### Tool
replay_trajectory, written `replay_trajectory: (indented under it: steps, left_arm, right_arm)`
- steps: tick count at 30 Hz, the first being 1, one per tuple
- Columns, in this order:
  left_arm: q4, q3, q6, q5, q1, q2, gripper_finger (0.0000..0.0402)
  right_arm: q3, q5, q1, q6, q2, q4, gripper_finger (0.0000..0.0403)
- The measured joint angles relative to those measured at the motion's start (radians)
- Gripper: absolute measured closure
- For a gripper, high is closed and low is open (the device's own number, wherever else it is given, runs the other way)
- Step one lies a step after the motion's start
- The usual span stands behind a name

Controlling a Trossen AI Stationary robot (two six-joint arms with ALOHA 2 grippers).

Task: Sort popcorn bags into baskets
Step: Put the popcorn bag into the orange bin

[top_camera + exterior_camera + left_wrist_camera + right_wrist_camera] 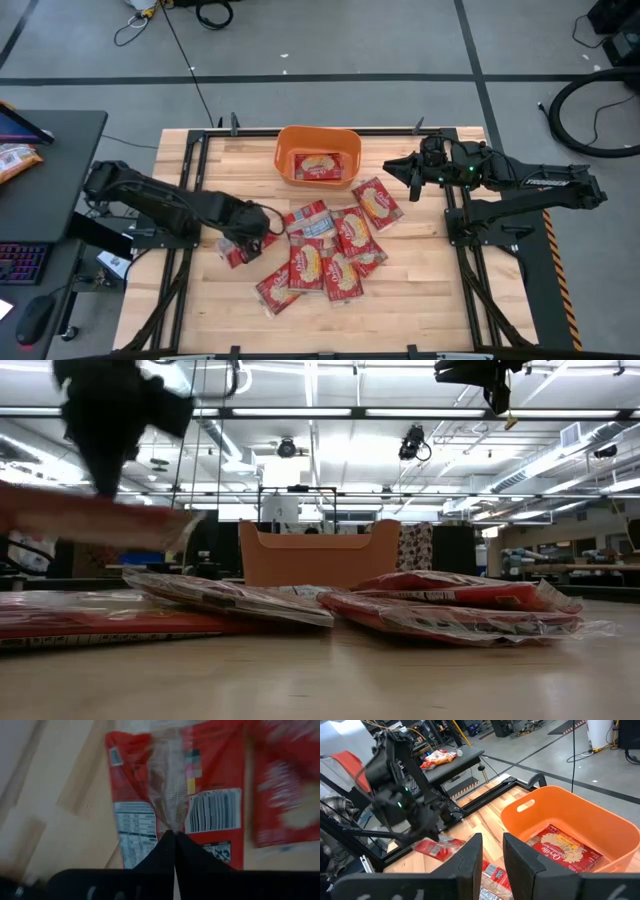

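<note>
My left end effector (243, 243) is at the left edge of the packet cluster, closed on one popcorn bag (236, 250). The left wrist view shows both fingers pressed together on the central back seam of this held bag (175, 800), barcode side facing the camera, long axis running straight away from the fingers. In the low view the held bag (95, 520) is raised clear of the worktop (420, 300) and lies roughly level.

The remaining loose popcorn bags (325, 245) lie flat on the worktop centre, overlapping one another:
- one nearest the front-left corner of the pile, long axis diagonal
- several in the middle, long axes running mostly front to back
- one at the right rear (377, 203), long axis tilted diagonally, near the basket

The orange basket (290, 150) stands at the rear centre of the worktop, long axis across the worktop. One popcorn bag lies flat inside it (318, 167), printed face up, long axis along the basket.

My right end effector (400, 168) hovers to the right of the basket, well above the worktop, pointing toward the basket. Its fingers stand narrowly parted with nothing between them (492, 855)
</note>
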Motion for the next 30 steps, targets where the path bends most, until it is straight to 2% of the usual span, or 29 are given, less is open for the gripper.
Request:
replay_trajectory:
  steps: [5, 13, 23, 30]
  left_arm:
    - [0.0, 0.118, 0.049, -0.037, 0.033, -0.013, 0.04]
    - [0.092, 0.271, 0.167, -0.169, 0.127, -0.013, 0.0401]
    - [0.359, 0.282, 0.347, -0.238, 0.262, 0.01, 0.0401]
    - [0.56, 0.284, 0.523, -0.257, 0.349, 0.11, 0.0398]
  right_arm:
    - [0.0, 0.0, 0.0, 0.0, 0.0, 0.0, 0.0321]
    - [0.0, 0.0, 0.0, -0.004, 0.0, 0.0, 0.0321]
    - [0.0, 0.0, 0.0, -0.001, 0.0, -0.001, 0.0321]
    - [-0.001, 0.0, 0.0, 0.0, 0.008, 0.012, 0.0321]
